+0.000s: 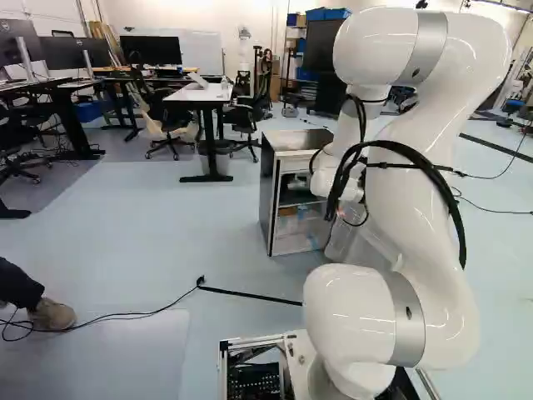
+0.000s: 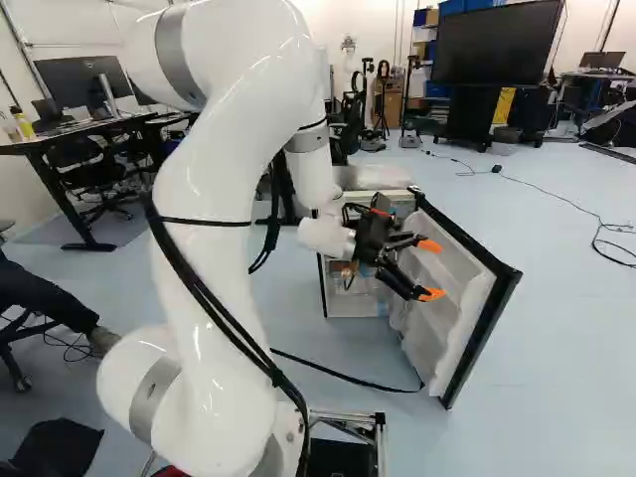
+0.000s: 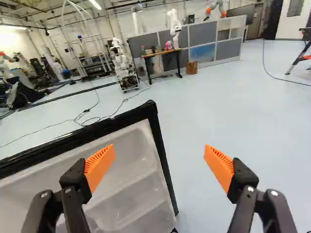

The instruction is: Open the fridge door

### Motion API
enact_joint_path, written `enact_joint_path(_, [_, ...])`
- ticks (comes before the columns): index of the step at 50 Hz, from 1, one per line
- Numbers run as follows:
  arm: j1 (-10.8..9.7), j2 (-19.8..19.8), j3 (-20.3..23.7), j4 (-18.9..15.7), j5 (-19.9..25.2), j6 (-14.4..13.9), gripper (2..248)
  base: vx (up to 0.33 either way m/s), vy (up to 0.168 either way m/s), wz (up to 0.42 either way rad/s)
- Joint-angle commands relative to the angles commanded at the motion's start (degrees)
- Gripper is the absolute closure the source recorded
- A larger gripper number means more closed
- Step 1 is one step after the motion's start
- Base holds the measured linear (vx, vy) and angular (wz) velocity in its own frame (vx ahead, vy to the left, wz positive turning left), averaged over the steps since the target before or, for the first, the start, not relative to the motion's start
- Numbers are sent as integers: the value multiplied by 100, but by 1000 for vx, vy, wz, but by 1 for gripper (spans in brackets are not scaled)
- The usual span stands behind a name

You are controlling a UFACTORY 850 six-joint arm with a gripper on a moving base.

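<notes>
Gripper [image 2: 430,269] stands spread wide beside the fridge door [image 2: 481,323], itself open. Fridge cabinet [image 1: 266,196] holds translucent drawers [image 1: 298,240]; their contents indistinct.

My own arm [image 1: 412,225], right of centre in the left base view, hides my gripper [image 2: 430,270] there. A person's leg [image 1: 17,285] is cut off at that frame's left edge. Inside the fridge [image 1: 266,200], mid-frame, the contents are too small for me to tell. My wrist view crops the door [image 3: 136,160] at lower left.
</notes>
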Motion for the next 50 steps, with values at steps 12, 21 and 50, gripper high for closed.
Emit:
enact_joint_path(12, [290,231,389,-410,0,0,3,0,0,0])
enact_joint_path(21, [514,405,670,-719,0,0,3,0,0,0])
enact_joint_path(50, [902,709,1129,-1202,-7,0,3,0,0,0])
